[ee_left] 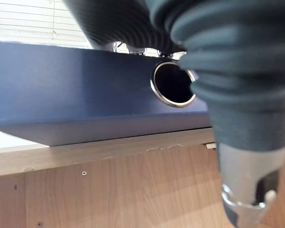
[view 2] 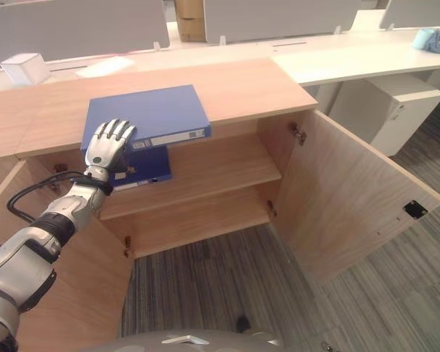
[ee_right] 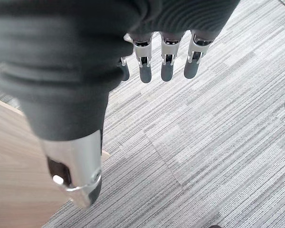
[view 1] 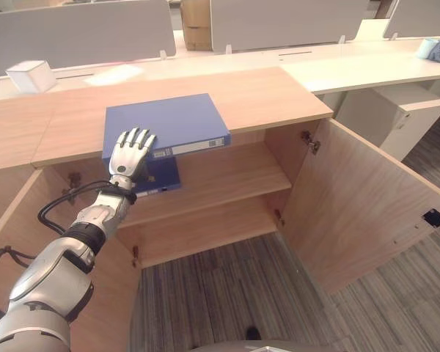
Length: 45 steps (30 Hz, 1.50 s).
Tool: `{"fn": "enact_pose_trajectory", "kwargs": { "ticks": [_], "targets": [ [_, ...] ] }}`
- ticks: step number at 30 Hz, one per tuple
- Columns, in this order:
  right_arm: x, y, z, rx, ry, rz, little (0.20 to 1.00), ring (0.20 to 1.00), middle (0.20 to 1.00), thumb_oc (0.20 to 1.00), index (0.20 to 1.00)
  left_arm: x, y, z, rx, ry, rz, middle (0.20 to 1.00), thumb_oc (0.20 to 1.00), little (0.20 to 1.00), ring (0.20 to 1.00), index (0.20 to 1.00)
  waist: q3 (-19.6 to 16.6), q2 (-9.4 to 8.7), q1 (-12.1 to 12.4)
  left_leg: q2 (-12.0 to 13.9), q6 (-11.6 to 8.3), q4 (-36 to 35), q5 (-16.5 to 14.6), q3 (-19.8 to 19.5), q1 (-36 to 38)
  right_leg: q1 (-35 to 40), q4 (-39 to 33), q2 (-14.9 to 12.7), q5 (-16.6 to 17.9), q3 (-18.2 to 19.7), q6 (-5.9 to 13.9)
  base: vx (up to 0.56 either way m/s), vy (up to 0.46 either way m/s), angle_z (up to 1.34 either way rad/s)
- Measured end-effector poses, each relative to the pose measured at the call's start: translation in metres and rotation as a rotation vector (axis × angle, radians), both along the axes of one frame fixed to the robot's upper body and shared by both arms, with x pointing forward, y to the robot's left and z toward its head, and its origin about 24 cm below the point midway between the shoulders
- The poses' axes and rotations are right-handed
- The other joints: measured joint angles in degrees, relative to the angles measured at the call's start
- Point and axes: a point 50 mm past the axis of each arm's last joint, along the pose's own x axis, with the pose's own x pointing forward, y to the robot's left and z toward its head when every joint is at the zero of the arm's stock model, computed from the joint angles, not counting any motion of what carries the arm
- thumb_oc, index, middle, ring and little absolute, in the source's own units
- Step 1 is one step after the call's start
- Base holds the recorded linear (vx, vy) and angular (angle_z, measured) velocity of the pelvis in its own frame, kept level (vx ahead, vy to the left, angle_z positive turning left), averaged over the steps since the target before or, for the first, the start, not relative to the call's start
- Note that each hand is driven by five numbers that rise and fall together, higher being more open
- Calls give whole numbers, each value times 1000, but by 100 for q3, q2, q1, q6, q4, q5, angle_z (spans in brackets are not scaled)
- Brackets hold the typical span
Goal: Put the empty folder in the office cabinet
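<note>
The left hand lies with straight fingers on the near edge of the blue folder atop the open office cabinet. Not yet gripped; shelving it remains, judging by this

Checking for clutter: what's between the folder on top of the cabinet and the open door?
Nothing. From the folder to the door there is just bare cabinet top, as both eye views show.
</note>
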Motion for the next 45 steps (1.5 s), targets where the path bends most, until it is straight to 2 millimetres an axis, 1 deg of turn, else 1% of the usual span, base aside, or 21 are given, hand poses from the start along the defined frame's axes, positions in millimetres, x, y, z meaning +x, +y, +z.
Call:
{"fn": "enact_pose_trajectory", "kwargs": {
  "ticks": [3,5,9,10,11,12,15,22,26,31,33,35,37,38,39,40,41,42,43,44,45],
  "targets": [
    [2,-1,1,-7,-17,1,1000,1000,1000,1000,1000,2,6,10,22,-21,8,1000,1000,1000,1000,1000,53,-41,-16,0,1,1,2,31,-42,-64,1,3,23,32,-4,-57,7,-8],
    [3,-1,1,-6,-26,-13,1000,1000,1000,1000,1000,9,7,22,30,-51,15,1000,1000,1000,1000,1000,147,-97,-15,1,2,3,11,48,-75,-103,3,4,46,43,-6,-73,6,-4],
    [6,-2,1,-8,-45,-31,1000,1000,1000,1000,1000,14,8,37,37,-91,20,1000,1000,1000,1000,1000,267,-138,-21,0,1,2,11,91,-142,-181,4,3,59,74,0,-52,10,-5],
    [7,-2,1,-9,-50,-30,1000,1000,1000,1000,1000,16,7,40,37,-104,17,947,947,947,947,947,267,-137,-20,0,1,3,12,95,-190,-232,11,3,64,77,3,-46,10,-3],
    [7,-2,2,-10,-51,-30,1000,1000,1000,1000,1000,16,7,42,37,-113,17,485,485,485,485,485,270,-139,-29,-1,4,6,18,105,-215,-255,14,5,97,83,2,-61,15,-7],
    [9,-2,2,-10,-55,-28,1000,1000,1000,1000,1000,18,7,46,39,-128,16,200,200,200,200,200,282,-150,-34,0,4,6,18,127,-237,-298,16,8,136,94,-35,-51,12,-7],
    [11,-2,2,-11,-63,-31,1000,1000,1000,1000,1000,23,3,63,48,-185,3,200,200,200,200,200,319,-180,-34,0,4,5,18,135,-257,-300,16,7,138,96,-34,-50,18,-2],
    [19,-6,4,-18,-98,-98,1000,1000,1000,1000,1000,28,-2,90,77,-286,-29,200,200,200,200,200,362,-171,-29,2,4,3,18,152,-241,-294,14,5,116,102,-5,-29,11,-1],
    [22,-7,5,-21,-106,-100,1000,1000,1000,1000,1000,28,-2,92,88,-286,-33,200,200,200,200,200,404,-103,-27,2,4,3,17,146,-99,-138,14,4,131,93,-29,0,0,0],
    [34,-8,7,-18,-150,-101,1000,1000,1000,1000,1000,27,-7,91,83,-263,-62,200,200,200,200,200,396,-22,31,6,0,-3,18,126,59,38,3,0,92,58,-21,-16,-2,2],
    [42,-7,8,-12,-170,-112,1000,1000,1000,1000,1000,22,-6,93,54,-272,-80,200,200,200,200,200,384,2,51,6,-3,0,29,116,161,141,11,-2,95,55,-22,-47,-7,1],
    [43,-9,8,-14,-175,-118,1000,1000,1000,1000,1000,19,-10,96,-41,-296,-102,200,200,200,200,200,346,51,103,3,-1,-9,27,69,224,234,8,-10,84,6,-36,-37,-7,11],
    [48,-9,9,-11,-184,-117,1000,1000,1000,1000,1000,14,-15,105,-174,-342,-125,200,200,200,200,200,314,105,164,-2,-1,-26,29,2,257,297,8,-21,78,-65,-44,-23,-3,18],
    [48,-9,9,-8,-177,-118,1000,1000,1000,1000,1000,11,-17,109,-251,-370,-138,200,200,200,200,200,300,128,155,-9,0,-30,31,-44,293,341,3,-22,76,-100,-48,-39,2,23],
    [56,-9,10,-6,-193,-113,1000,1000,1000,1000,1000,8,-16,110,-324,-386,-142,200,200,200,200,200,223,197,236,-9,1,-52,28,-75,329,394,-14,-25,40,-133,-64,-38,2,16],
    [56,-9,10,-6,-193,-113,1000,1000,1000,1000,1000,8,-16,110,-324,-386,-142,200,200,200,200,200,223,197,236,-9,1,-52,28,-75,329,394,-14,-25,40,-133,-64,-33,6,10],
    [59,-9,11,-6,-199,-110,1000,1000,1000,1000,1000,5,-16,112,-380,-401,-145,200,200,200,200,200,171,269,317,-10,0,-52,26,-96,370,447,-14,-27,36,-153,-68,-13,2,3],
    [59,-9,11,-6,-199,-110,1000,1000,1000,1000,1000,5,-16,112,-380,-401,-145,200,200,200,200,200,171,269,317,-10,0,-52,26,-96,370,447,-14,-27,36,-153,-68,-28,3,18],
    [67,-8,12,-3,-217,-103,1000,1000,1000,1000,1000,-6,-17,120,-500,-460,-169,200,200,200,200,200,104,376,350,-26,-2,-52,28,-185,380,500,-13,-41,36,-231,-68,-30,-9,18],
    [70,-8,13,-1,-223,-98,1000,1000,1000,1000,1000,-10,-19,124,-550,-484,-199,200,200,200,200,200,63,441,474,-28,-3,-53,30,-207,407,545,-13,-47,35,-245,-70,-43,-12,23],
    [79,-5,14,7,-227,-69,1000,1000,1000,1000,1000,-19,-23,129,-663,-514,-232,200,200,200,200,200,34,496,558,-33,-9,-53,23,-243,463,614,-6,-54,30,-285,-78,-28,-13,9]
  ]
}}
